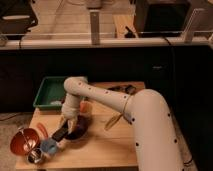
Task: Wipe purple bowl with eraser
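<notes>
The purple bowl (79,128) sits on the wooden table, left of centre. My gripper (66,123) hangs from the white arm, pointing down over the bowl's left rim. It is shut on the eraser (60,133), a dark flat block that lies tilted across the bowl's left edge and sticks out to the left. The arm hides the far part of the bowl.
An orange-red bowl (23,141), a small blue cup (48,146) and a metal cup (35,156) stand at the front left. A green tray (49,93) is at the back left. A yellow object (113,121) lies right of the bowl. Dark items (123,89) lie at the back.
</notes>
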### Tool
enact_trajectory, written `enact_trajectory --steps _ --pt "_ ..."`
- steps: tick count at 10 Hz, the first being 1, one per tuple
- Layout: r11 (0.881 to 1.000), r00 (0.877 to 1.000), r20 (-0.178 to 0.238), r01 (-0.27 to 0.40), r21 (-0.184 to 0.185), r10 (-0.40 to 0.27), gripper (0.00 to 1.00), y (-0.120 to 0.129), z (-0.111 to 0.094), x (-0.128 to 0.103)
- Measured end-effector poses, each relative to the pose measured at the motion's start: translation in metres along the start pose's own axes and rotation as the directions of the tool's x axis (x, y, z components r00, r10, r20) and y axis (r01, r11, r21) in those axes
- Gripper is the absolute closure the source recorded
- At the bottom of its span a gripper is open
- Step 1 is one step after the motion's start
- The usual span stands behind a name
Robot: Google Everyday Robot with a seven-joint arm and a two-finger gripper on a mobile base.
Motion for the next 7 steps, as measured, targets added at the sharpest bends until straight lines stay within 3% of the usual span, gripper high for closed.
enact_trajectory --steps 7 --pt "0.999 0.999 0.031 -0.030 -0.024 0.031 1.00 0.018 0.011 -0.007"
